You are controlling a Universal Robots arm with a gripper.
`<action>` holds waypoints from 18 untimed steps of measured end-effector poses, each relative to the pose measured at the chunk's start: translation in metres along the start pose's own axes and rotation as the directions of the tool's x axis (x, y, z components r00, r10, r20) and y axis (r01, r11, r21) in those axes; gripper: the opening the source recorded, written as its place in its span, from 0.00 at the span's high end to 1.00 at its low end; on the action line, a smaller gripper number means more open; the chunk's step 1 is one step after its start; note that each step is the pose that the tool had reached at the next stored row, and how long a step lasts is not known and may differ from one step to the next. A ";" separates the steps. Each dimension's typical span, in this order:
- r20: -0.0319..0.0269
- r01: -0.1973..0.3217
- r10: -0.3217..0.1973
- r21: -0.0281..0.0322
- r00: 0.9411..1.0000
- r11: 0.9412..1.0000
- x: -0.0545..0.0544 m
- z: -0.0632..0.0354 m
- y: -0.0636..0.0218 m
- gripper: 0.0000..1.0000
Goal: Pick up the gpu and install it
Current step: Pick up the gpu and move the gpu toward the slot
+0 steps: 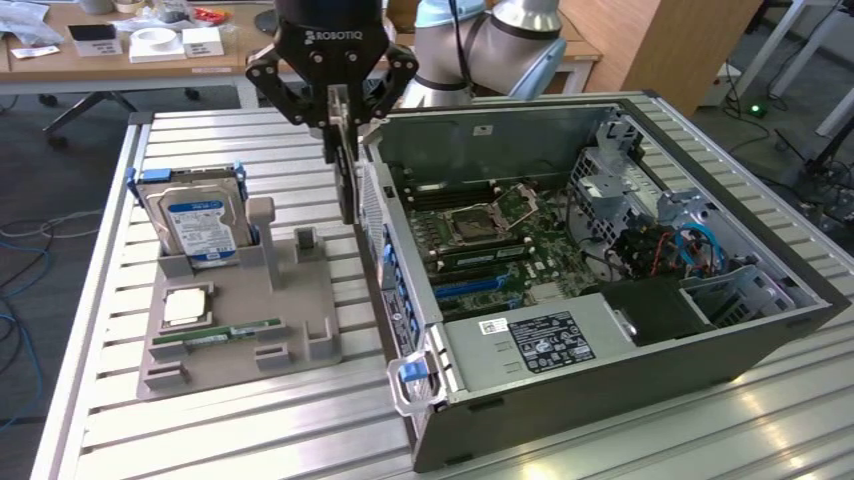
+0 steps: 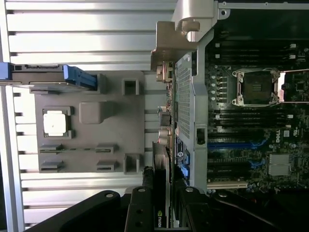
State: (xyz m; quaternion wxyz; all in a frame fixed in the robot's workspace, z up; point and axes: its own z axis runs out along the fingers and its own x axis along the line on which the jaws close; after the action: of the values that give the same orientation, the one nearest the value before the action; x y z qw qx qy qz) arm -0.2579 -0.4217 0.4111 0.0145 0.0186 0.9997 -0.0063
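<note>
My gripper [image 1: 342, 122] is shut on the gpu [image 1: 348, 185], a thin dark card that hangs upright, edge-on, from the fingers. The card is lifted off the table, over the gap between the grey fixture tray [image 1: 314, 300] and the rear wall of the open computer case [image 1: 400, 290]. In the wrist view the gpu [image 2: 161, 162] runs away from the gripper [image 2: 163, 205] with a black finger [image 2: 140, 208] on either side. It lies just outside the case wall [image 2: 193, 96]. The motherboard [image 2: 251, 121] with its blue slots lies beyond that wall.
The grey tray holds a hard drive [image 1: 198, 215] standing upright, a CPU [image 1: 184, 305] and a green memory stick [image 1: 214, 333]. The case [image 1: 747, 300] lies open on the slatted metal table [image 1: 200, 420]. Desks with clutter stand behind.
</note>
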 end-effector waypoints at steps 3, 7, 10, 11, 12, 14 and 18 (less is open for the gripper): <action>0.000 0.000 0.000 0.000 1.000 1.000 -0.008 0.0002 0.0006 0.74; 0.000 0.000 0.000 0.000 1.000 1.000 -0.019 0.0006 0.0015 0.74; 0.000 0.000 0.000 0.000 1.000 1.000 -0.028 0.0008 0.0027 0.74; 0.000 0.000 0.000 0.000 1.000 1.000 -0.031 0.0008 0.0032 0.74; 0.000 0.000 0.000 0.000 1.000 1.000 -0.034 0.0009 0.0035 0.74; 0.000 0.000 0.000 0.000 1.000 1.000 -0.041 0.0011 0.0042 0.74; 0.000 0.000 0.000 0.000 1.000 1.000 -0.053 0.0015 0.0054 0.74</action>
State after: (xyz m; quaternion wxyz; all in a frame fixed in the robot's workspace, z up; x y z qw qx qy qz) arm -0.2050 -0.4183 0.4111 0.0145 0.0186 0.9997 -0.0063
